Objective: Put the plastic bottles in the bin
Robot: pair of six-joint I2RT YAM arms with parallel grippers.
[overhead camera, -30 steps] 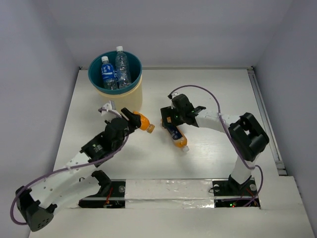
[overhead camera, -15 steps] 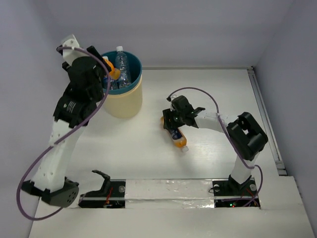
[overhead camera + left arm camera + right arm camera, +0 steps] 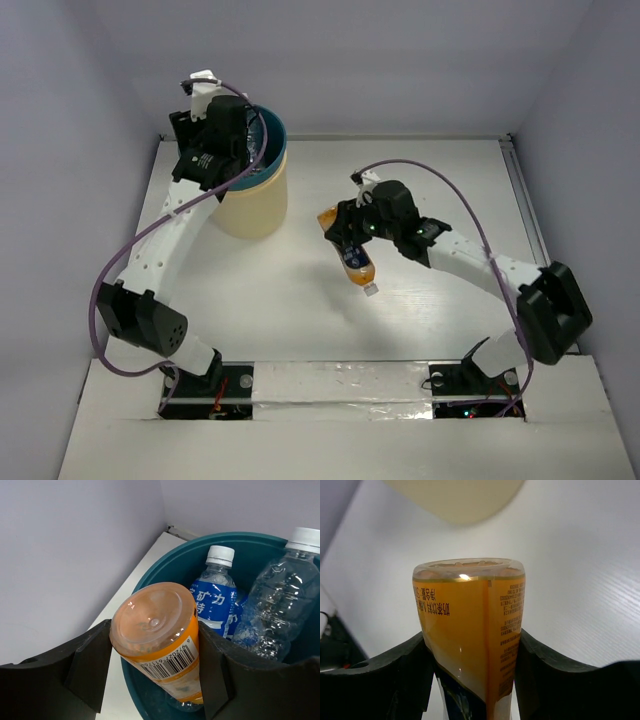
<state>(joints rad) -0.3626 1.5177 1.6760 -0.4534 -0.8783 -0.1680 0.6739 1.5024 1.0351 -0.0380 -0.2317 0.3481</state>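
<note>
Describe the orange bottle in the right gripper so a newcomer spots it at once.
Find the round cream-beige bin with the teal rim, far left on the white table. Right of it, mid-table, the right gripper clamps an orange plastic bottle with a dark label, white cap pointing toward the arm bases. The other orange bottle is over the bin, in the left gripper.

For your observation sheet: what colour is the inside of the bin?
The bin is teal inside; the left wrist view shows it best.
</note>
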